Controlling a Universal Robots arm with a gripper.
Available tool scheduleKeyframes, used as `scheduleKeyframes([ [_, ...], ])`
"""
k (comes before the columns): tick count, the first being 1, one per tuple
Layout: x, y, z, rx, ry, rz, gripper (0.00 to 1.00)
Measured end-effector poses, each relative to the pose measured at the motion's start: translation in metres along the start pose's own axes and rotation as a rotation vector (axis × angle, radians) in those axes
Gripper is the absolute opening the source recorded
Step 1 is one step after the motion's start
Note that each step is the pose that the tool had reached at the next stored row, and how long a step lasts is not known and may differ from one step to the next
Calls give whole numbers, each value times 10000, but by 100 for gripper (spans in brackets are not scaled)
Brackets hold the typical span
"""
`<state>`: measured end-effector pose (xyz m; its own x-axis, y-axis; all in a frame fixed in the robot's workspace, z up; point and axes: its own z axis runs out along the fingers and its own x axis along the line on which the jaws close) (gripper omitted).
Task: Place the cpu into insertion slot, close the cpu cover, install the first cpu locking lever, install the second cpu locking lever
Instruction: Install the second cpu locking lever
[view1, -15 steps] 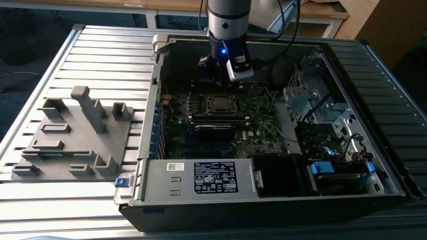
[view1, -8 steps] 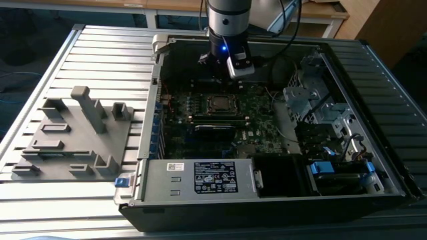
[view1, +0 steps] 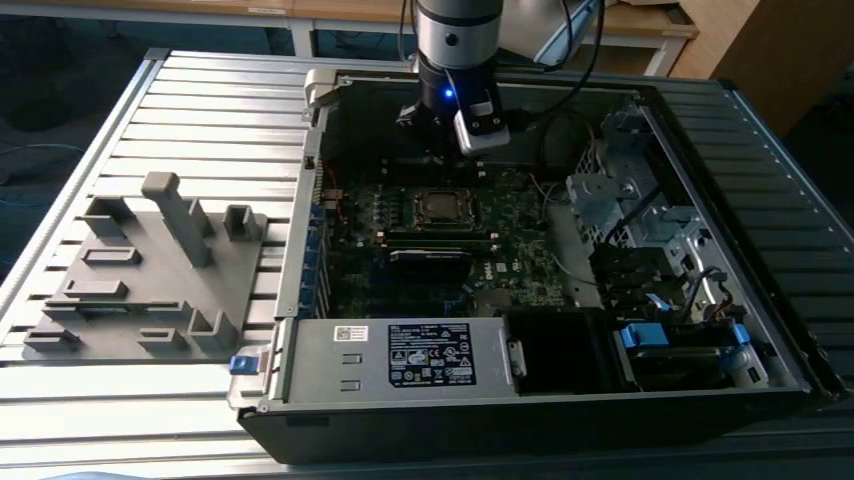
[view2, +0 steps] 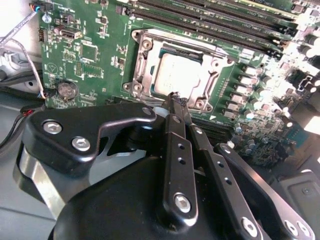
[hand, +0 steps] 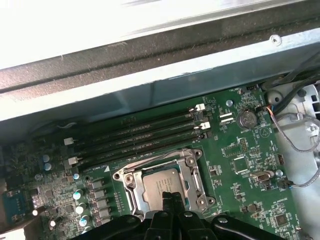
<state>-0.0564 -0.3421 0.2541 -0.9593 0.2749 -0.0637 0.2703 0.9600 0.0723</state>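
Observation:
The cpu (view2: 179, 74) lies flat in the insertion slot (view1: 438, 206), its silvery top showing in both wrist views (hand: 161, 185). The cpu cover (view2: 216, 67) is down around it, and its metal frame (hand: 131, 184) borders the chip. A thin wire lever (hand: 150, 161) runs along one edge of the socket; I cannot tell whether it is latched. My gripper (view2: 176, 100) hangs just above the socket's near edge. Its black fingers (hand: 170, 199) are pressed together with nothing between them. The arm (view1: 457, 60) stands over the back of the open computer case.
Long black memory slots (hand: 140, 132) run beside the socket. A coin battery (hand: 246, 118) and loose cables (hand: 300, 145) sit to one side. The case walls (view1: 307, 230) ring the green board. A power supply (view1: 400, 355) fills the front. A grey fixture (view1: 147, 270) stands at the exterior view's left.

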Motion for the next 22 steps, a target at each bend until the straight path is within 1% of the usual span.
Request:
scheduleKeyframes([
  [3,0,0,0,212,-56,-91,11],
  [7,0,0,1,465,-123,-221,11],
  [8,0,-3,1,492,-131,-245,11],
  [14,-20,-70,-3,521,-136,-289,11],
  [22,-61,-215,-10,527,-138,-294,11],
])
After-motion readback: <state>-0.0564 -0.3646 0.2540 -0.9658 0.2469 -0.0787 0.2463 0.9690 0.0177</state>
